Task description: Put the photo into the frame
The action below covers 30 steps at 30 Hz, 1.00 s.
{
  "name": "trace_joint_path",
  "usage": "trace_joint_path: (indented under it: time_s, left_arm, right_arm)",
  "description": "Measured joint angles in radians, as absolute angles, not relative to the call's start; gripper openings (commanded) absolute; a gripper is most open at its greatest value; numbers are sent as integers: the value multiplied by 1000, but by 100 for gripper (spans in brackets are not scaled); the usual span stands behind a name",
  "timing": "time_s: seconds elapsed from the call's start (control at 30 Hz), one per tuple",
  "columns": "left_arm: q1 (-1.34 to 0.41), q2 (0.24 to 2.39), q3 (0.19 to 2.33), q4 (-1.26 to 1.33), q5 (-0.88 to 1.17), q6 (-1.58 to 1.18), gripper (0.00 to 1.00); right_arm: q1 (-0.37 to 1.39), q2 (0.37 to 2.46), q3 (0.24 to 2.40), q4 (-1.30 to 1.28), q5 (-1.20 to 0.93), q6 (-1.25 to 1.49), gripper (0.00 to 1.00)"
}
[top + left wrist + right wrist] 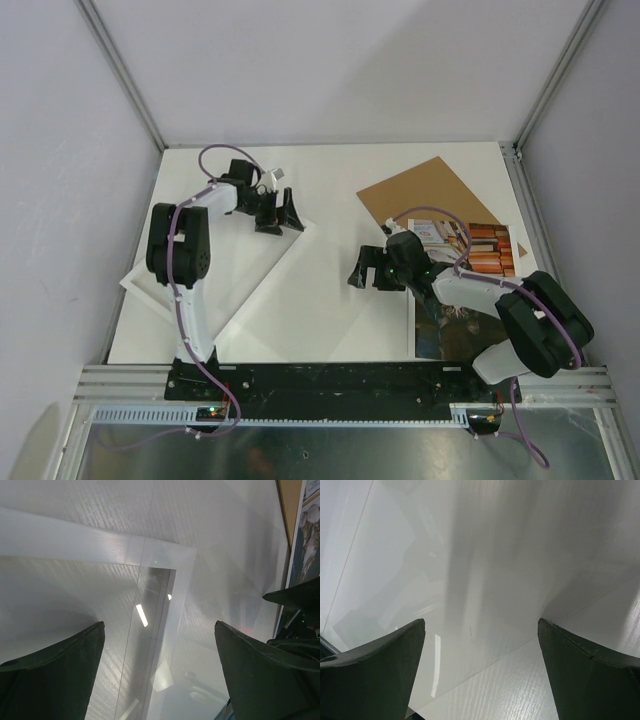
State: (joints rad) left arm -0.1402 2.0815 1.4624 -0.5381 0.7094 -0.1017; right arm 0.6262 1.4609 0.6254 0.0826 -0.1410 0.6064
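Bare white table (330,185) open across upper middle, narrow lane between white frame (240,275) at left and photo (487,252) at right, right arm (470,285) overhanging photo, brown backing board (425,190) upper right, enclosure walls (70,180) close either side.

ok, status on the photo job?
Left gripper open over frame corner, right gripper open over clear sheet on table, both empty. Photo outside frame, far right, partly under right arm. Brown backing board beside photo.

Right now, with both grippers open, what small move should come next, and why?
Probably lower the left gripper and close it on the corner of the frame: its open jaws hang over that corner, nothing is held, and the photo lies apart, under the right arm.
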Motion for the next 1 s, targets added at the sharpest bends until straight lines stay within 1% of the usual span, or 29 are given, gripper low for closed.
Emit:
trace_joint_path:
  time_s: [0.2,0.53,0.8,1.0]
  left_arm:
    - [-149,2082,1460,-542,734,-95,80]
    - [-144,2067,1420,-532,760,-94,54]
    - [-148,1973,1374,-536,768,-113,43]
    - [-183,1888,1350,-535,782,-138,35]
  right_arm:
    - [620,1469,611,134,-149,610,99]
    - [591,1524,609,253,-204,610,99]
    - [557,1547,609,302,-249,611,99]
    - [526,1551,604,314,-277,611,99]
